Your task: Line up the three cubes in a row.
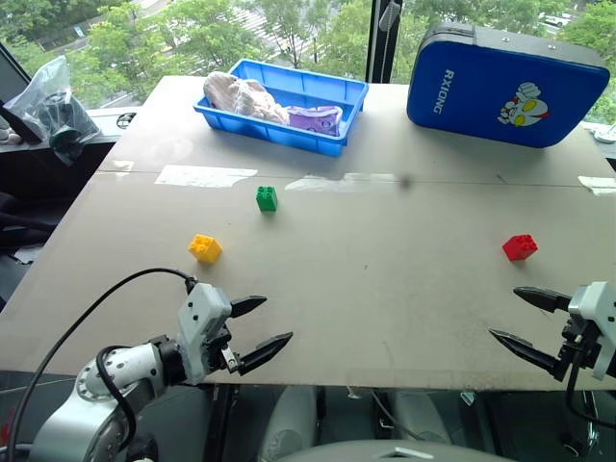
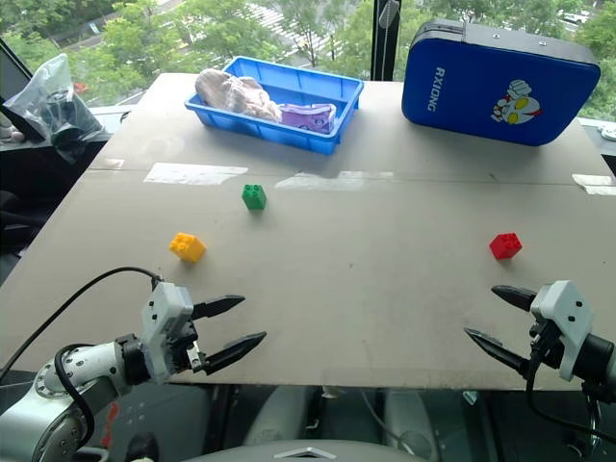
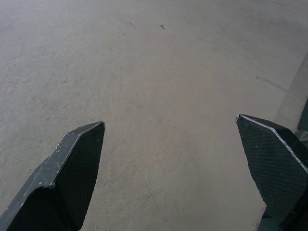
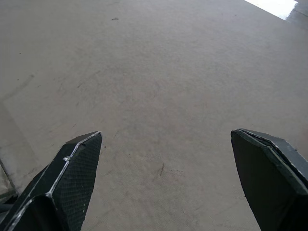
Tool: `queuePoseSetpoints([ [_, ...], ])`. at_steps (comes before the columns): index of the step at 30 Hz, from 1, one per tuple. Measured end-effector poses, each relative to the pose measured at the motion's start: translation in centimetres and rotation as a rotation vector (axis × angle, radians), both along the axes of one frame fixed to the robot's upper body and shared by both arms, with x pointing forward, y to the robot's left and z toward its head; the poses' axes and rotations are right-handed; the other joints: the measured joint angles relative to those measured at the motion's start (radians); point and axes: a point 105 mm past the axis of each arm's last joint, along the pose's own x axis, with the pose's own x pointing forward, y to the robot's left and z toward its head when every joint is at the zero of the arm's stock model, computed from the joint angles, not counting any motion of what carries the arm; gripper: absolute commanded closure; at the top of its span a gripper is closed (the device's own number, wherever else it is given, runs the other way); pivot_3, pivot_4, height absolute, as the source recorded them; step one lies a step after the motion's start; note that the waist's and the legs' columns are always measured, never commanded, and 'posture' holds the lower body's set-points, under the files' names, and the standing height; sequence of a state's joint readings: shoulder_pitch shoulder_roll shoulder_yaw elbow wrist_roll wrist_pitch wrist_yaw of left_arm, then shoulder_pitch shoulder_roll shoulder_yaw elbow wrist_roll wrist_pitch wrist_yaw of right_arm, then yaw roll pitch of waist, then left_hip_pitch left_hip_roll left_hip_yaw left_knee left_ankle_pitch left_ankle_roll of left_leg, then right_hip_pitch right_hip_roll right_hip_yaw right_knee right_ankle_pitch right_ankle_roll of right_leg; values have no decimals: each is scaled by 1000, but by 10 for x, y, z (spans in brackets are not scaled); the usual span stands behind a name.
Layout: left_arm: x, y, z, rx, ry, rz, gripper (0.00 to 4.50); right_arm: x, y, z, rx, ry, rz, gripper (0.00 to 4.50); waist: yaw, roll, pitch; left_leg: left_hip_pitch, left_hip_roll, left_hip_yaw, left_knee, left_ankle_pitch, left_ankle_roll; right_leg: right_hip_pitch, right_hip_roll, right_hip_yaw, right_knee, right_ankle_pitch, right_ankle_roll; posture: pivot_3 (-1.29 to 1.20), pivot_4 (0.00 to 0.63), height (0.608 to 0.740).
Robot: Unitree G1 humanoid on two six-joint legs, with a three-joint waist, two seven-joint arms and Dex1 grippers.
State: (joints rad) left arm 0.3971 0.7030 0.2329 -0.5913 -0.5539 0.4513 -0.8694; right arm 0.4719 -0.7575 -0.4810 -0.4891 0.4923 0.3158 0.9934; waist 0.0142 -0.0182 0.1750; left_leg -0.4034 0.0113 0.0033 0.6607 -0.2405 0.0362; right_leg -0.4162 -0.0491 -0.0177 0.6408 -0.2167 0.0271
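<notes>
Your three cubes lie scattered on the worktop (image 1: pixel 385 289): the green cube (image 1: pixel 267 198) farthest, the yellow-orange cube (image 1: pixel 204 248) near left, the red cube (image 1: pixel 520 247) well apart at right. Both the left pincer (image 1: pixel 262 329) and the right pincer (image 1: pixel 525 320) hover at the near edge, fingers spread, empty. These look light, rigid and smooth; grip each across its flat side walls, below the studs.

An indoor test room or lab beside a large window: a plain grey board serves as the surface (image 1: pixel 385 289), taped at its seam. Treetops show through the glass at twelve o'clock, behind a blue plastic bin (image 1: pixel 289 101) and a blue cartoon-printed case (image 1: pixel 505 82).
</notes>
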Motion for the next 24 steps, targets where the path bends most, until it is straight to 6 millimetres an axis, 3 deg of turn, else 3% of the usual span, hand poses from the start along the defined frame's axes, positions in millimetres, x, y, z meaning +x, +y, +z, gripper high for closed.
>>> queuePoseSetpoints([
  [2,1,0,0,-2,-2,3,36,2,0,0,0,-6,-10,97,0,0,0,0,0,0,0,0,0,0,0,0,0,0,0,0,150,740],
  [5,17,-15,14,-55,-65,-14,36,33,11,14,7,-127,-120,97,-1,0,0,1,0,1,0,-2,-4,0,-1,0,0,0,0,0,150,740],
  [7,20,-25,24,-75,-96,-52,36,42,16,24,-10,-162,-149,97,0,0,0,1,0,2,0,-2,-4,0,0,0,1,0,0,0,150,740],
  [10,29,-43,41,-102,-154,-135,36,65,3,32,-151,-146,-283,97,3,0,0,-1,-1,3,0,0,0,-1,-1,0,0,0,0,0,150,740],
  [15,38,-68,70,-127,-244,-271,36,100,-26,46,-161,-24,-511,97,0,0,1,-1,-2,6,0,0,2,-2,4,3,0,3,-4,0,150,740],
  [18,34,-79,73,-129,-244,-352,36,115,-42,43,-122,102,-632,97,-1,0,1,0,-2,9,-1,-1,3,-2,5,4,0,3,-4,0,150,740],
  [24,24,-85,70,-133,-222,-402,36,123,-43,36,-67,283,-680,97,-3,0,1,0,-2,12,-1,-2,6,-3,6,6,0,2,-3,0,150,740],
])
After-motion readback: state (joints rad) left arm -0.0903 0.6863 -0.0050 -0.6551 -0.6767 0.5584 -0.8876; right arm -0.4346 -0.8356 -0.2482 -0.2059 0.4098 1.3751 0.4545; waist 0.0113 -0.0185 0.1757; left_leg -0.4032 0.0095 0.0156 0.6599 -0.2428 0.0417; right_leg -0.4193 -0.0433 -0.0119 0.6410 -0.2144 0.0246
